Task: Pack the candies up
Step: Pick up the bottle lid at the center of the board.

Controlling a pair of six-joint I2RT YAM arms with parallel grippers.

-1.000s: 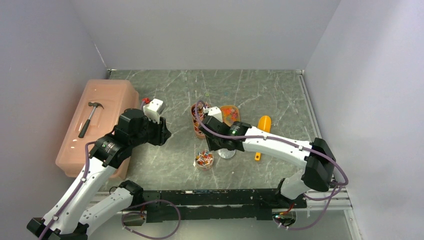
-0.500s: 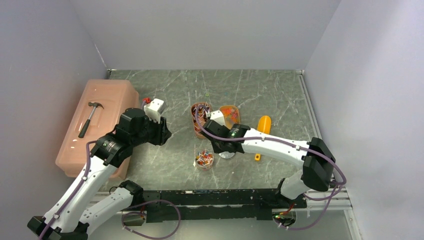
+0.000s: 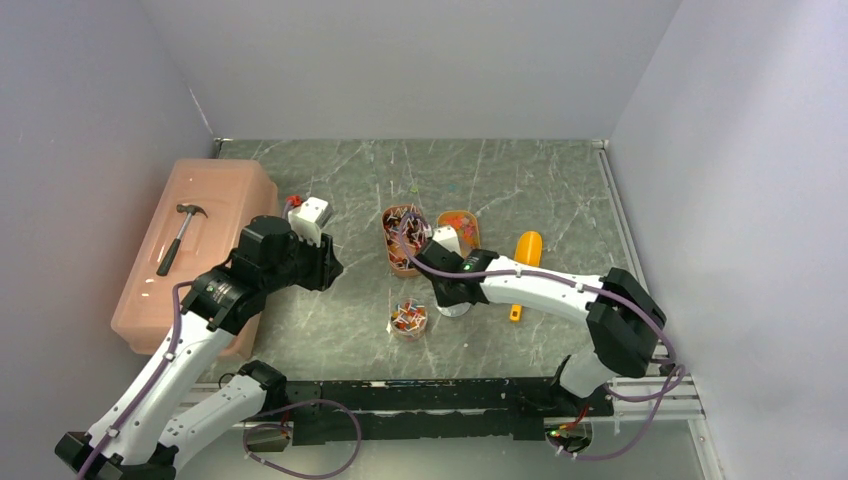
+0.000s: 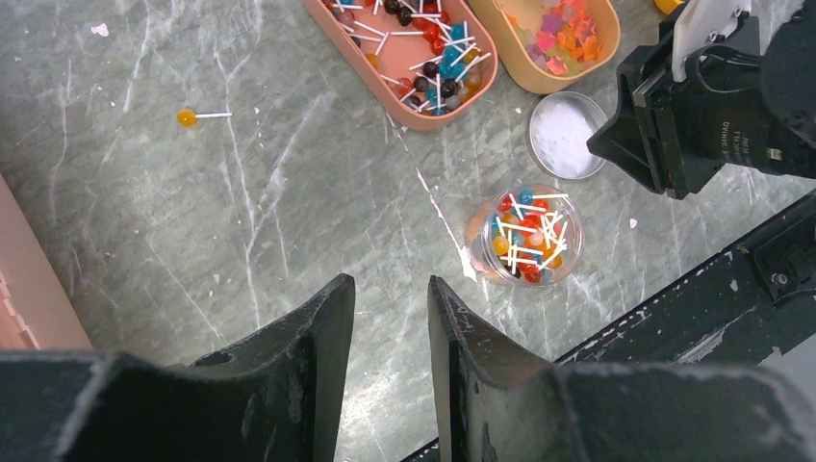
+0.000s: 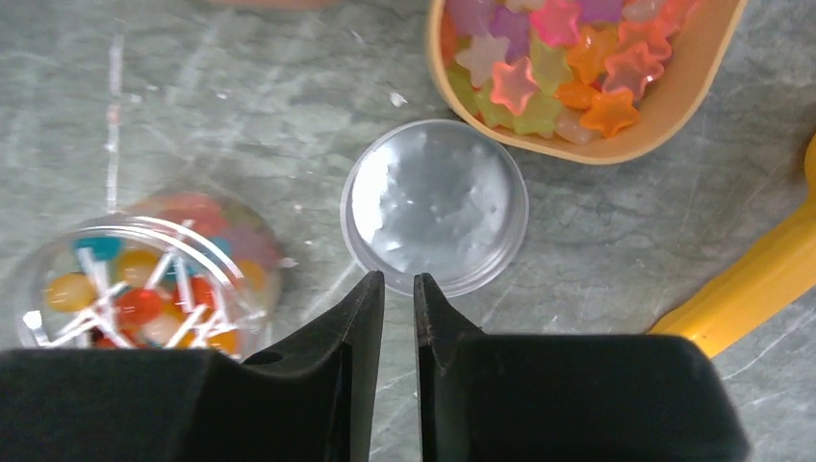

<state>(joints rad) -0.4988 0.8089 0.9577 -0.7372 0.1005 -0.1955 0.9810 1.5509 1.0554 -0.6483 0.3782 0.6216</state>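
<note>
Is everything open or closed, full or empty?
Cup: open, lollipops inside.
Lid: off, on the table.
Lollipop tray: holds more lollipops.
Star tray: holds star sweets.
Pink box: closed, hammer on top.
Left pincer: open, empty.
Right pincer: nearly shut at lid's rim, grip unclear.

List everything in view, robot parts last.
Pink translucent plastic bin: one, left edge of grey-green marble table.
Black-handled hammer: one, on the bin.
Oval orange tray: one, centre, holding mixed-colour lollipops.
Second oval orange tray: one, beside it, holding multicolour star-shaped candies.
Clear round cup: one, full of lollipops, near side of trays.
Clear round lid: one, flat, beside cup.
Yellow-orange plastic scoop: one, right of trays.
Loose orange lollipop: one, bare table.
Left claw: black, open, empty.
Right claw: black, jaws nearly together at lid's rim; grip unclear.
</note>
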